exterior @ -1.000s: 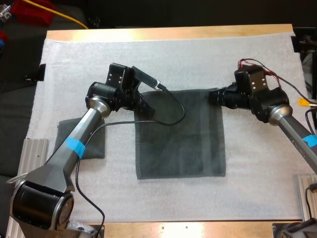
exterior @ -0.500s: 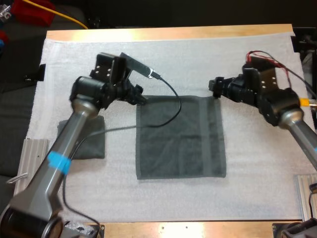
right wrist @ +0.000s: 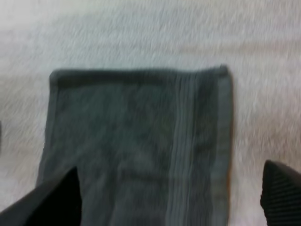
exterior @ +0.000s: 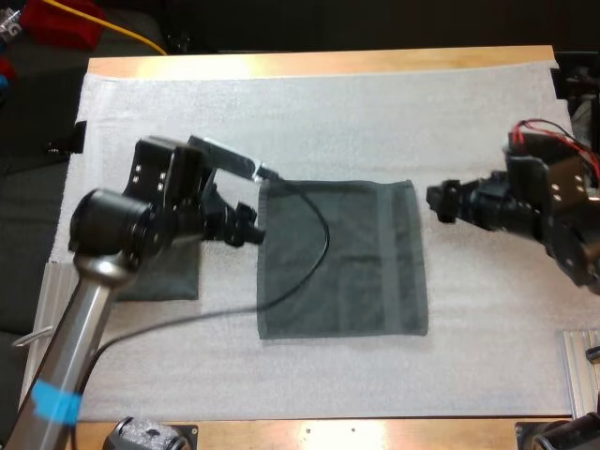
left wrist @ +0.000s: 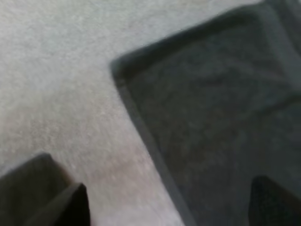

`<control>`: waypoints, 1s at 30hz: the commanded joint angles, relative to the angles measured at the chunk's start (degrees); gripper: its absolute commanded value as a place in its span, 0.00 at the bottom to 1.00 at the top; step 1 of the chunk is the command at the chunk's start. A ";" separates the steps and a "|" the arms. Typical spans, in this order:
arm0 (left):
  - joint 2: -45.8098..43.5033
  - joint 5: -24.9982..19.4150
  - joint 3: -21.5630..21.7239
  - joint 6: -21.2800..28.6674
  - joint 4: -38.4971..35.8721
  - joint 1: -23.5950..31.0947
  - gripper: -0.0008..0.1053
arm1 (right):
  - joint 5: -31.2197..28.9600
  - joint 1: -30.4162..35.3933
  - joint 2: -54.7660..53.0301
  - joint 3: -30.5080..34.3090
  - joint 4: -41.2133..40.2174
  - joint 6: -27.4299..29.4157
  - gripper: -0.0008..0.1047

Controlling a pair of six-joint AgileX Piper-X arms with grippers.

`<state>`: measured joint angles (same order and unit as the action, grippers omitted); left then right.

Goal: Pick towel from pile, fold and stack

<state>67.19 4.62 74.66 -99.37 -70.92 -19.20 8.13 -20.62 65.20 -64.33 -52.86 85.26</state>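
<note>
2 dark grey-green towels lie on the white terry cloth mat (exterior: 309, 112) that covers the wooden surface (exterior: 319, 64). The large flat towel (exterior: 342, 272) is spread out as 1 rectangle at the middle of the mat, its edges roughly square to the surface, with a woven band running near its right edge. The small folded towel (exterior: 167, 283) sits well to the left of it, near the mat's left edge, partly hidden under the left arm. The left claw (exterior: 247, 229) hangs at the flat towel's left edge, close to its far left corner. In the left wrist view its 2 black fingers (left wrist: 70, 212) stand wide apart, gripping nothing, 1 over the small towel and the other over the flat one, with its corner between them. The right claw (exterior: 439, 201) hovers over bare mat just to the right of the flat towel's far right corner, apart from the cloth. In the right wrist view its fingers are likewise spread and empty, and the flat towel with its band lies on the mat beyond them.
</note>
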 commanded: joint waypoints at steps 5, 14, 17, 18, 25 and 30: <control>-7.30 0.31 -6.19 -5.82 -2.34 -4.24 0.63 | 1.63 0.41 -6.11 0.77 -5.15 0.68 0.72; -19.90 0.42 -19.79 -18.18 -2.62 -13.59 0.63 | 2.47 0.41 -17.23 6.95 -11.87 0.06 0.72; -22.59 0.42 -23.03 -21.56 -3.20 -15.98 0.63 | 2.68 0.41 -20.50 9.28 -13.09 -0.93 0.72; -23.16 0.41 -23.62 -22.25 -3.40 -16.37 0.63 | 2.89 0.41 -21.29 10.00 -13.12 -1.33 0.72; -26.71 0.34 -29.33 -26.73 -3.59 -17.26 0.63 | 8.51 0.41 -25.85 17.40 -12.96 -6.32 0.72; -26.48 2.29 -32.39 -28.43 1.78 -17.26 0.63 | 10.97 0.41 -25.11 21.98 -10.30 -7.10 0.72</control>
<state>40.89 6.82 42.26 -126.89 -70.41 -36.27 18.18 -20.62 40.08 -42.49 -63.91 78.25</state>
